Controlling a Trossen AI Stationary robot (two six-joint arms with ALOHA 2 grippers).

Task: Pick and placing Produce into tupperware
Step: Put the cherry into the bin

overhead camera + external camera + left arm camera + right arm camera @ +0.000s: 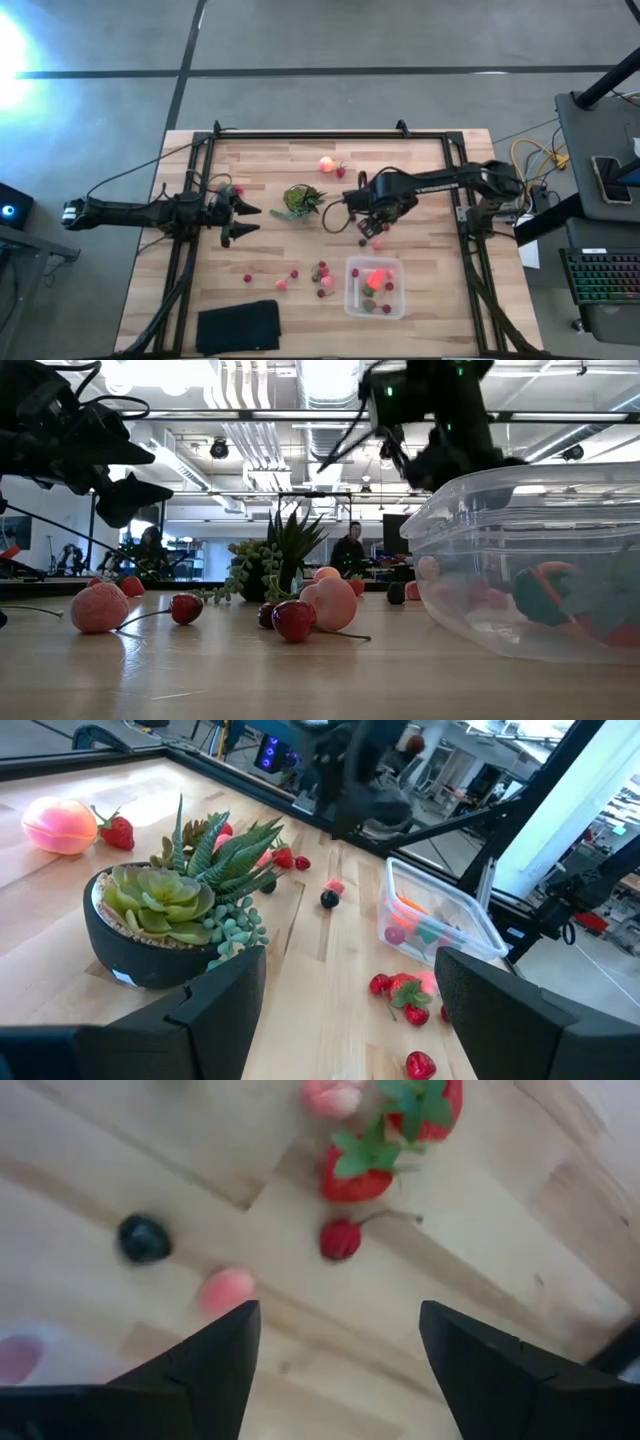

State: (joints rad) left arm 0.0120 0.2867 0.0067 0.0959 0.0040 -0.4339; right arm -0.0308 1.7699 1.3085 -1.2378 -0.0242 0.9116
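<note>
The clear tupperware [375, 288] stands near the table's front, right of the middle, with an orange-red piece [377, 278] and a few berries inside. Small red and pink produce [322, 275] lies scattered to its left. A peach-pink round piece [327, 164] and a strawberry [341, 171] lie toward the far edge. My right gripper [368, 220] hangs open, pointing down, above the table just beyond the tupperware. Below it lie a dark berry [145, 1238], a pink piece [226, 1290] and a cherry [340, 1238]. My left gripper [245, 220] waits open at the table's left.
A potted green plant [300, 200] stands between the two grippers at mid-table. A flat black pad [238, 326] lies at the front left. Black frame rails [300, 135] run along the table's edges. Bare wood shows between the plant and the scattered berries.
</note>
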